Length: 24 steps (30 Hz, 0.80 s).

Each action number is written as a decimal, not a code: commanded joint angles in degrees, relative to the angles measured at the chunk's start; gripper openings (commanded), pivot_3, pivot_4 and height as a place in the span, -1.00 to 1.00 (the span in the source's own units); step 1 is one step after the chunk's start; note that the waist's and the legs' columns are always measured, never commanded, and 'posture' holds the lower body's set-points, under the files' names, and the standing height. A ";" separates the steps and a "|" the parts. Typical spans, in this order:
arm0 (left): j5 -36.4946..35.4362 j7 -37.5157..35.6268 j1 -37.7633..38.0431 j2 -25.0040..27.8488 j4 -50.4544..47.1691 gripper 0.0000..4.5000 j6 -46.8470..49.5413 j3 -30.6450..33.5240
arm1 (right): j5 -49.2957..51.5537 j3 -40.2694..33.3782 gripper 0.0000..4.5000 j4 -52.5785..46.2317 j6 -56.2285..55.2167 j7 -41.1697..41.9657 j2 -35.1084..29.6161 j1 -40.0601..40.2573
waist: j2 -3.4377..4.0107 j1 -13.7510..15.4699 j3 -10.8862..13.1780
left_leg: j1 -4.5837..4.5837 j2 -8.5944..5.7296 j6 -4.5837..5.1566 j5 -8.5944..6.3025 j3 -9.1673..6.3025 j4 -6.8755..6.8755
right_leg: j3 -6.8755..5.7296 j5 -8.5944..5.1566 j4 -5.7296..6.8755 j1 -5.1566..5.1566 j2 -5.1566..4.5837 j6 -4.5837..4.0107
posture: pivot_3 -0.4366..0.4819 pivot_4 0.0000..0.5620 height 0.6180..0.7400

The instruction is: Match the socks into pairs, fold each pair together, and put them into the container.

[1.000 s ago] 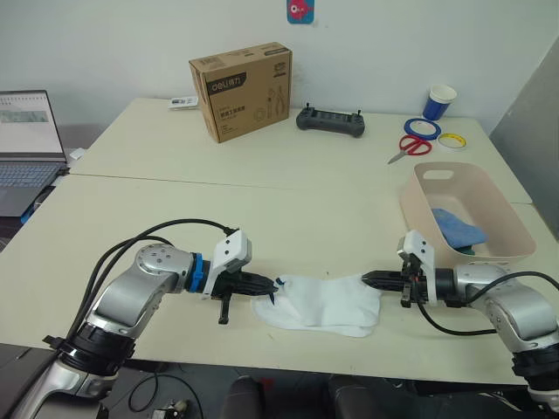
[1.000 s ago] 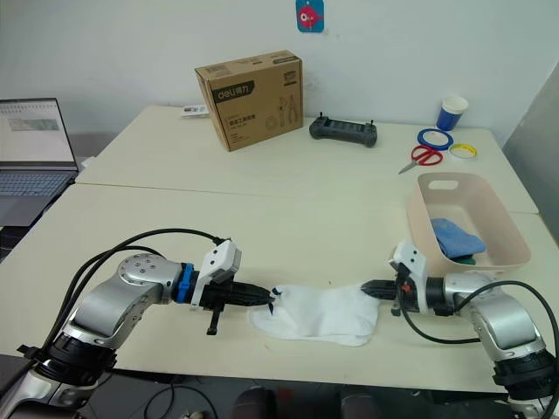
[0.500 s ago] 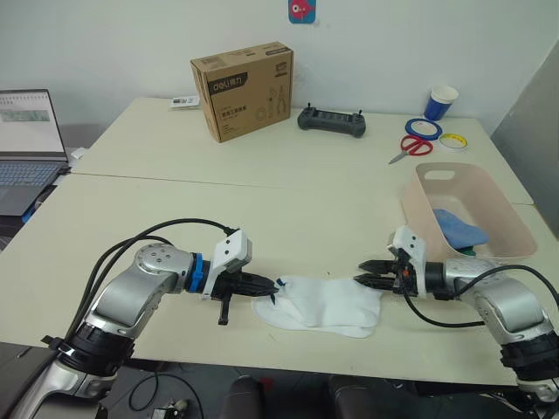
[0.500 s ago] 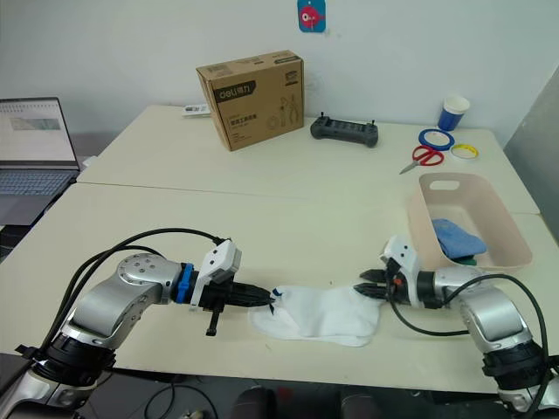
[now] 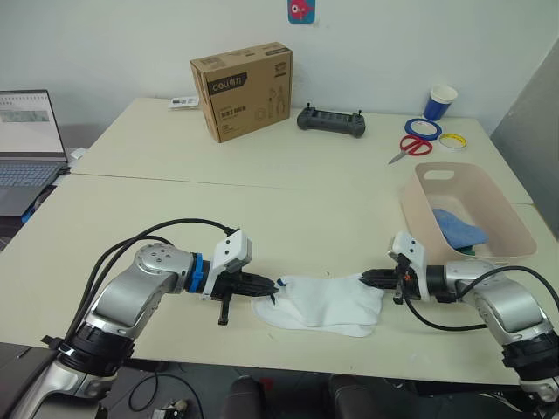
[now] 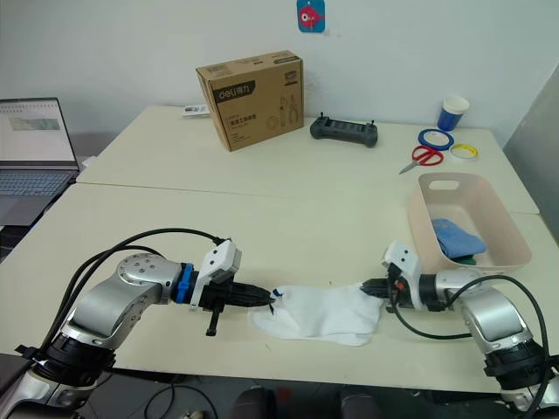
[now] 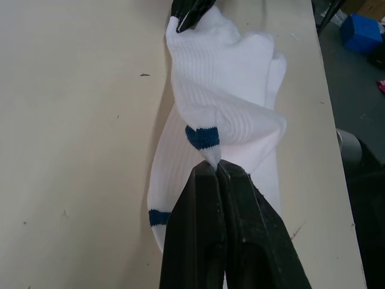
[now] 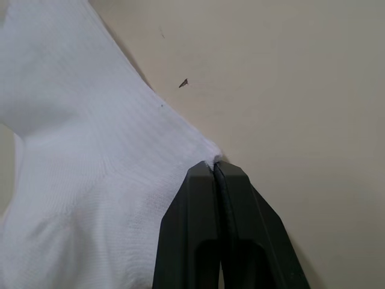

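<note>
Your left pincer [image 5: 273, 285] is pinching one end of the pair of white fabric ankle socks with dark blue marks [image 5: 325, 303], its black fingers [image 7: 207, 229] clenched on the cuff. Your right pincer [image 5: 367, 278] is gripping the opposite end, fingers [image 8: 210, 229] closed tight on the fabric edge. Those socks are lying stacked on the pale bench [image 5: 288, 209] near its front edge. To your right, the pale pink rectangular plastic basin [image 5: 489, 209] is holding light blue socks [image 5: 456, 227].

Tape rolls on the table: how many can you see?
2: a blue tape roll and a yellow tape roll, side by side at the table's far right, beside the scissors.
</note>
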 commanded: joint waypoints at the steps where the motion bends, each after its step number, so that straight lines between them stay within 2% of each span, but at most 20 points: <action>1: -0.12 0.08 0.15 1.05 -2.14 -1.00 -1.70 1.92 | 3.75 -3.78 -0.99 -3.58 0.90 1.11 -0.56 0.18 | 0.00 0.00 0.00 | 0.00 0.00 0.00 0.00 0.00 0.00 | 0.00 0.00 0.00 0.00 0.00 0.00 | -0.05 -0.47 1.00; 4: -1.91 0.83 0.26 1.67 -3.39 -1.00 -0.15 4.23 | 8.35 -6.17 -0.99 -8.21 5.16 2.26 -1.79 0.84 | 0.00 0.01 0.00 | 0.00 0.00 0.00 0.00 -0.02 -0.01 | -0.01 0.00 0.00 0.00 0.00 0.00 | -0.05 -0.47 1.00; 8: -6.30 -2.80 5.50 8.15 -10.68 -1.00 3.76 7.43 | 17.31 -10.22 -0.99 -17.04 14.76 3.65 -6.47 3.36 | 0.01 -0.14 0.01 | 0.01 0.03 0.00 0.00 -0.02 -0.09 | 0.02 -0.04 -0.02 0.00 -0.01 -0.04 | -0.05 -0.47 1.00; 11: -11.77 -4.65 8.85 12.42 -15.35 -1.00 8.34 10.74 | 27.70 -13.33 -0.99 -23.70 23.03 5.56 -10.22 6.37 | 0.01 -0.06 0.01 | 0.02 0.04 0.01 0.00 -0.04 -0.12 | -0.03 -0.07 -0.02 -0.01 -0.01 -0.06 | -0.05 -0.47 1.00; 15: -14.76 -5.39 10.68 15.25 -16.99 -1.00 11.03 12.24 | 37.87 -16.43 -0.99 -27.10 30.47 3.77 -11.96 8.89 | 0.01 0.02 0.02 | 0.02 0.05 0.00 0.00 -0.09 -0.11 | -0.11 -0.14 -0.02 0.01 -0.04 -0.18 | -0.05 -0.47 1.00; 18: -11.93 -4.54 11.29 14.84 -14.85 -1.00 9.07 9.65 | 36.98 -15.45 -0.99 -26.11 30.01 1.15 -11.10 10.34 | 0.00 -0.02 0.02 | 0.12 0.02 0.00 0.00 -0.04 -0.02 | -0.03 -0.23 -0.03 0.11 -0.08 -0.37 | -0.05 -0.47 1.00; 24: -6.90 0.53 5.83 8.47 -6.98 -1.00 6.72 5.78 | 32.71 -13.86 -0.99 -19.90 26.89 -4.03 -7.19 6.64 | -0.02 -0.02 0.01 | 0.08 -0.03 0.00 0.00 0.01 0.07 | 0.03 -0.19 -0.05 0.10 -0.08 -0.34 | -0.05 -0.47 1.00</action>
